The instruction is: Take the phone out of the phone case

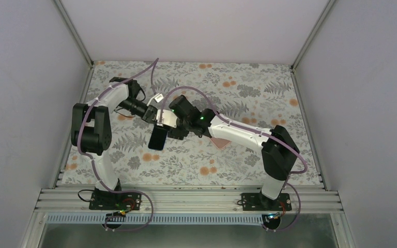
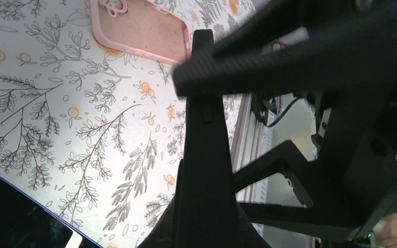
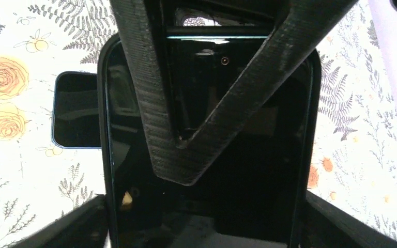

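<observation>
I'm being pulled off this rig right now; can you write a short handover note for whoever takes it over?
The right hand is shut on the glossy black phone, held apparently off the table.
The left hand sits beside the phone; open or shut, I cannot tell.
The empty pink phone case lies flat on the floral table cover, apart from the phone.
Done: phone is out.
Left: likely just setting it down and releasing.

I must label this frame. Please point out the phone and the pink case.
phone (image 3: 248,186): right wrist view, on its dark glossy surface.
pink case (image 2: 139,28): left wrist view, on its flat middle panel.
</observation>
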{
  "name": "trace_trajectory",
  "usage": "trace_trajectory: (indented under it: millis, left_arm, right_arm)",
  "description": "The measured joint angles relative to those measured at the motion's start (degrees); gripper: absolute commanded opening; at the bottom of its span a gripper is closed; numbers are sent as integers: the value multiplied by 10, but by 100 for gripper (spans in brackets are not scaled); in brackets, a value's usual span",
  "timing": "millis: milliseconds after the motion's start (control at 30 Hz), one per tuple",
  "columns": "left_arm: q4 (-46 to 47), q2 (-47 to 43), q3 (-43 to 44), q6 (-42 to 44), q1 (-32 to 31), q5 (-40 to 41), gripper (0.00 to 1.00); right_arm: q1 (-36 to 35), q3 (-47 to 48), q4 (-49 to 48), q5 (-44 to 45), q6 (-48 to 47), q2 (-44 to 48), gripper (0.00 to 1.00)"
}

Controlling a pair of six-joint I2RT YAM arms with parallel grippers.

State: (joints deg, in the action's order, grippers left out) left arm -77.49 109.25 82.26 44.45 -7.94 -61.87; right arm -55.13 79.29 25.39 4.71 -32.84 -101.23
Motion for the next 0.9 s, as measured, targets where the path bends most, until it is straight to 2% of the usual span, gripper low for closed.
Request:
trace_trajectory:
  millis: [167, 300, 467, 600, 900]
  left_arm:
    - [0, -6, -1, 20, -5, 19, 2]
    - [5, -36, -12, 41, -8, 48, 2]
    - [5, -116, -38, 73, -9, 105, 2]
    - [0, -176, -49, 88, -20, 137, 2]
    - [-3, -195, -49, 89, -35, 141, 2]
  right_arm:
    - [5, 10, 18, -21, 1, 0, 100]
    - [31, 4, 57, -82, -6, 26, 100]
    - [128, -2, 121, -200, -31, 105, 100]
    - [199, -2, 143, -275, -37, 127, 100]
    - [207, -13, 158, -359, -38, 112, 100]
